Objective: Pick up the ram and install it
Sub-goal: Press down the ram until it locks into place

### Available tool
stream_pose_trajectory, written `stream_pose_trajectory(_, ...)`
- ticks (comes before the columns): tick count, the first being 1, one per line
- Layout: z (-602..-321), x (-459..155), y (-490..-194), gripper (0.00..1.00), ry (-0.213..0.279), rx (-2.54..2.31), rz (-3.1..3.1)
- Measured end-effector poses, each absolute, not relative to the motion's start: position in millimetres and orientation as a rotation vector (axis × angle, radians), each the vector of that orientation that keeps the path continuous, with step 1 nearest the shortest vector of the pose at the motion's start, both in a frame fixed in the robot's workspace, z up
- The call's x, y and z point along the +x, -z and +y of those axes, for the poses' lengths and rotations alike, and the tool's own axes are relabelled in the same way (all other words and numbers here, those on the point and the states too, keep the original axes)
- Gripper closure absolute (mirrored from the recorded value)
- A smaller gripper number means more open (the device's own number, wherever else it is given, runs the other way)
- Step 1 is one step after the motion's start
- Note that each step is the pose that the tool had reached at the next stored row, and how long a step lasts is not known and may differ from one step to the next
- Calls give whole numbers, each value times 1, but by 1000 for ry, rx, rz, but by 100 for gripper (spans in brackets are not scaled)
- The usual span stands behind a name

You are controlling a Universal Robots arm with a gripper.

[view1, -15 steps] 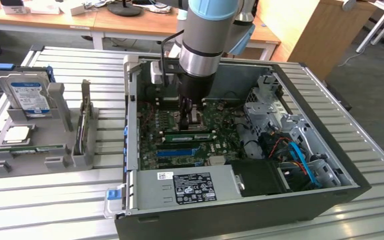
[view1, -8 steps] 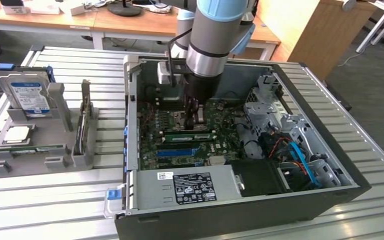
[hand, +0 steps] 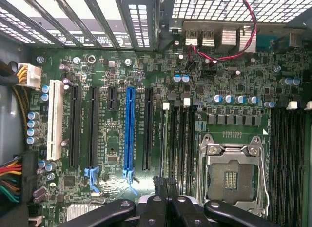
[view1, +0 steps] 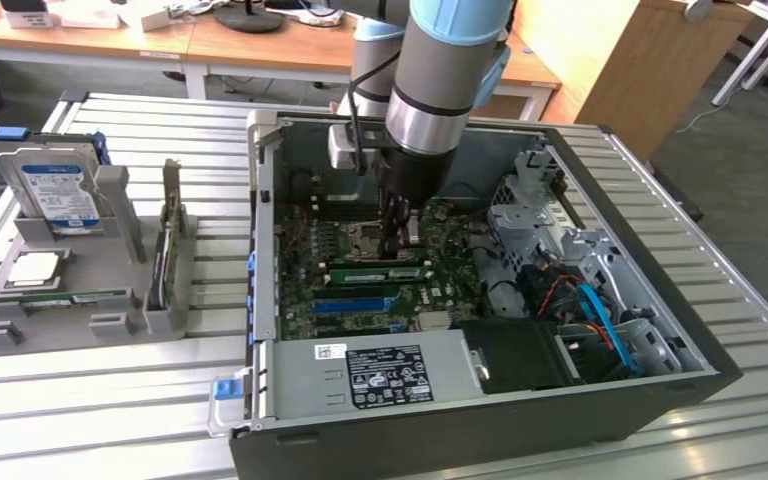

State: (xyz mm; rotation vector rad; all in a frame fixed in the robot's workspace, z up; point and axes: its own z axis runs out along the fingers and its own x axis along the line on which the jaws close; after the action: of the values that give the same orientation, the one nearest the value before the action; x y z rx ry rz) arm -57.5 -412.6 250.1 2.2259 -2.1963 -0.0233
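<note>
Low in the wrist frame, the pincer [hand: 165, 184] sits pressed together over the motherboard [hand: 117, 71], apparently pushing a ram [view1: 381, 270] home, best done squarely downward.

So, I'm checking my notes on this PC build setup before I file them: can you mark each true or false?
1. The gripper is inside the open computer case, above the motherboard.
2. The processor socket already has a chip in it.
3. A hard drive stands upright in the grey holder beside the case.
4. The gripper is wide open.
1. True. The gripper is down inside the open computer case, above the motherboard.
2. False. The processor socket is empty, its bare contacts showing.
3. True. The hard drive stands upright in the grey holder, on the exterior view's left of the case.
4. False. The gripper is shut.
</note>
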Motion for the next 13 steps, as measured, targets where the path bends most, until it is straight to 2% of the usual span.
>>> stream_pose_trajectory(13,-413,-53,-250,89,24,2226,-2196)
